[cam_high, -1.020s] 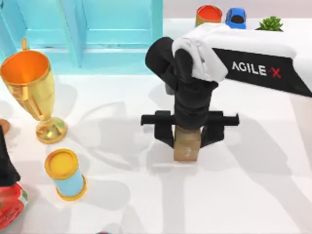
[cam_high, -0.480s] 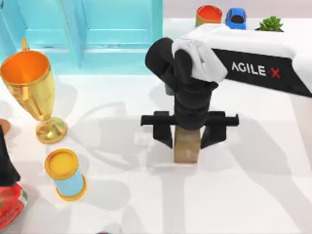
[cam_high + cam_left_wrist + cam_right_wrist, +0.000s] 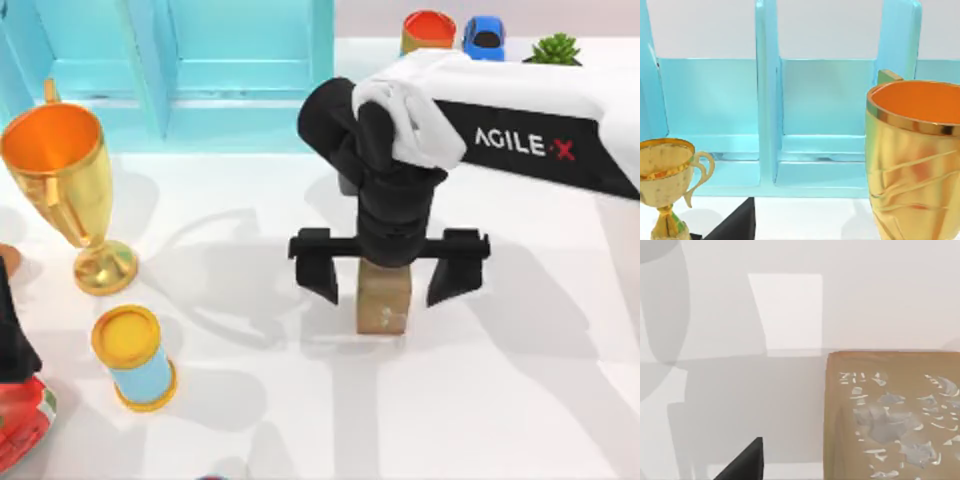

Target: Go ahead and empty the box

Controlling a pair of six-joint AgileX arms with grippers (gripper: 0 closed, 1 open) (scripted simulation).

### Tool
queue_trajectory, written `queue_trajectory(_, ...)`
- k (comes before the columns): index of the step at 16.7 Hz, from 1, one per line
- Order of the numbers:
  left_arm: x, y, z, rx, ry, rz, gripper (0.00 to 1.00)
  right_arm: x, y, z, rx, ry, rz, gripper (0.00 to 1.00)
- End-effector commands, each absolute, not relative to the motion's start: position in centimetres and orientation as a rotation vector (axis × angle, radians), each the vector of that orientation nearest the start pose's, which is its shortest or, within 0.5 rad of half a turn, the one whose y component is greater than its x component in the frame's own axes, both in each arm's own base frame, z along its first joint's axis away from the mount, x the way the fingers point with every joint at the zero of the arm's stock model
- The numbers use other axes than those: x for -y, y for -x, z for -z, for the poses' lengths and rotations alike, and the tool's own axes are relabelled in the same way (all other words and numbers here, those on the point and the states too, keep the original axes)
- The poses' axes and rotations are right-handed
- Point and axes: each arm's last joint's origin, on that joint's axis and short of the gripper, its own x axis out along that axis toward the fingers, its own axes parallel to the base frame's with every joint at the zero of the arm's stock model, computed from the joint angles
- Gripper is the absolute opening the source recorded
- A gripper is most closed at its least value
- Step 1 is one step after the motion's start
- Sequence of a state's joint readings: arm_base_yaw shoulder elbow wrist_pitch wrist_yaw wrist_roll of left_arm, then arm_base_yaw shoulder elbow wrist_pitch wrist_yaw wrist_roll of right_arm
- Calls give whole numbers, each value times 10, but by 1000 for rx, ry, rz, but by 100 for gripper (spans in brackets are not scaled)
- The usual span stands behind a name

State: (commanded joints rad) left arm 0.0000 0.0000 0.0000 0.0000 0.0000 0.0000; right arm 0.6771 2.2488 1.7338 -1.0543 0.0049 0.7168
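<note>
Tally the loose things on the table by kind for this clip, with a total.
Trophies: 2
Cans: 2
Brown box: 1, between the open right end effector's fingers
Toy car: 1
Plant: 1
Red object at left edge: 1
Total: 8

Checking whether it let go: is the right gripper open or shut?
Open. The right gripper has its fingers spread apart, clear of both sides of the brown box.
</note>
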Motion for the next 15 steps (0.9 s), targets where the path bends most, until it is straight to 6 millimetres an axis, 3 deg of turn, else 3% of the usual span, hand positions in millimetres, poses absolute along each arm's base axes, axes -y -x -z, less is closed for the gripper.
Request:
queue_trajectory(5, 1, -106, -160, 0, 0, 0, 100, -276, -337, -142, -1568, -27, 26, 100)
queue_trajectory(12, 1, -106, -160, 0, 0, 0, 100, -276, -337, -212, -1572, -22, 27, 100)
queue_trajectory(15, 1, -106, -160, 0, 0, 0, 100, -275, -336, -218, -1568, -25, 24, 100)
